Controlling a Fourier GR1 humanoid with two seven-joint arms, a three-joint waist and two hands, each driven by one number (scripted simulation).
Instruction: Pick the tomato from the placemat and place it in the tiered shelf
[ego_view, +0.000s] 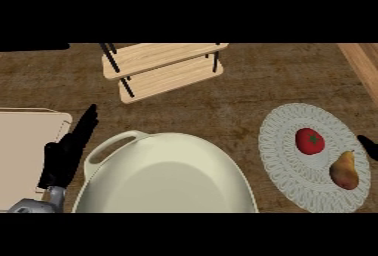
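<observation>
A red tomato (310, 141) with a green stem lies on a round white lace placemat (288, 160) at the right of the brown counter. A brown pear (344, 171) lies just below and right of it on the same mat. The wooden tiered shelf (164, 67) with black posts stands at the top centre, its boards bare. My left hand (69, 150) rests at the lower left, fingers straight and pointing up, holding nothing. Of my right hand (368, 146) only a black tip shows at the right edge, just right of the placemat.
A large cream oval casserole dish (166, 175) with a loop handle fills the lower middle, between my left hand and the placemat. A beige cutting board (26, 145) lies at the left edge. A wooden strip (362, 62) runs along the top right corner.
</observation>
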